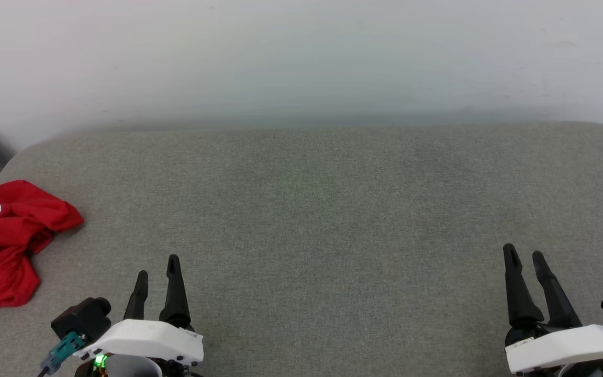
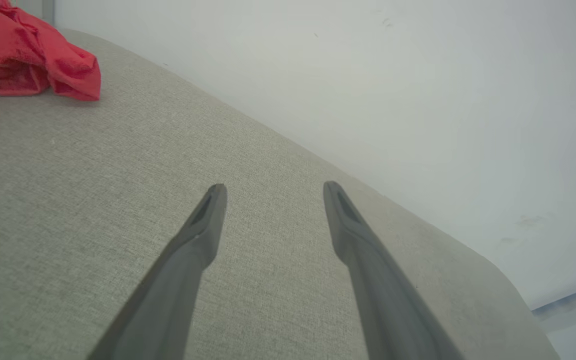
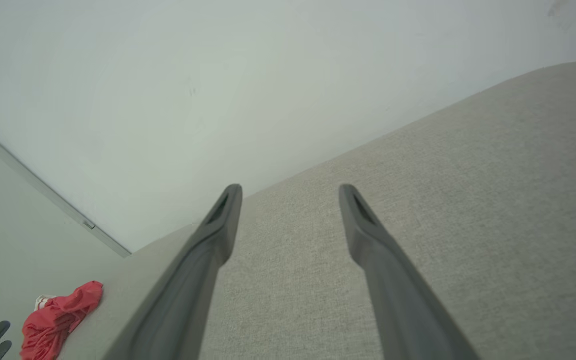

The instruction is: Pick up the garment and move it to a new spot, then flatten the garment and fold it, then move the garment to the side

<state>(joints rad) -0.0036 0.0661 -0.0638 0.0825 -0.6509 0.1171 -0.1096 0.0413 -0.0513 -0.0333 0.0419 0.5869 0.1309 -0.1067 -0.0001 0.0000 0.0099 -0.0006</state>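
Both claws are wide open and empty: left gripper (image 1: 158, 266) near the garment (image 1: 8, 241), right gripper (image 1: 523, 250) well apart from it. It's bunched at the left edge of the grey cushion (image 1: 301, 209), so if you reach in sloppy you could shove it off or snag just one layer.
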